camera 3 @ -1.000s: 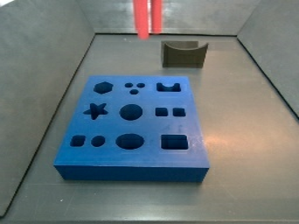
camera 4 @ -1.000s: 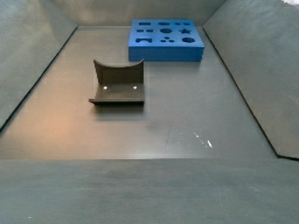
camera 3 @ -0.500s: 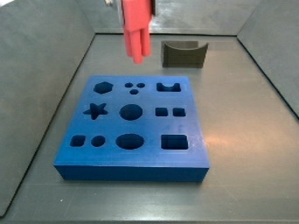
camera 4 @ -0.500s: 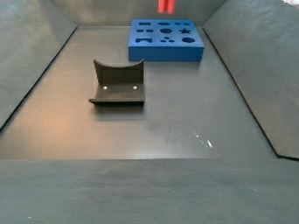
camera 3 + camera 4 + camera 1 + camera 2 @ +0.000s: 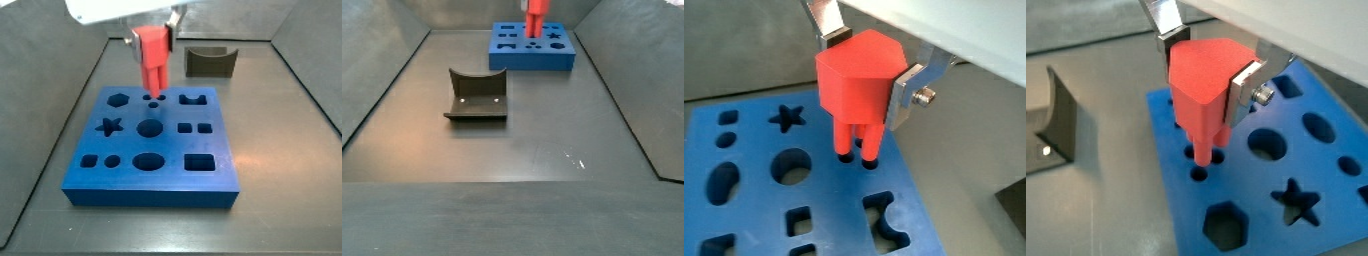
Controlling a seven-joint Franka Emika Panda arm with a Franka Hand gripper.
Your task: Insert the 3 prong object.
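My gripper [image 5: 865, 75] is shut on the red 3 prong object [image 5: 858, 80], its silver fingers [image 5: 905, 90] clamping the block's sides. The piece hangs upright, prongs down, over the blue block with shaped holes [image 5: 758, 225]. In both wrist views the prong tips are just above the small round holes [image 5: 1200, 172] near the block's far edge. In a side view the red piece [image 5: 152, 55] hangs above the block [image 5: 154, 150] near the three small holes, with the gripper [image 5: 154, 30] above it. It shows small in a side view [image 5: 535, 20] above the block [image 5: 532, 48].
A dark grey U-shaped block [image 5: 210, 62] stands behind the blue block near the back wall, also seen in a side view [image 5: 477, 96] and in a wrist view [image 5: 1053, 125]. Grey bin walls [image 5: 67, 90] slope around the floor.
The gripper has come down with the red piece, from high near the back wall to the blue block, so the prongs now hover just above the small holes.
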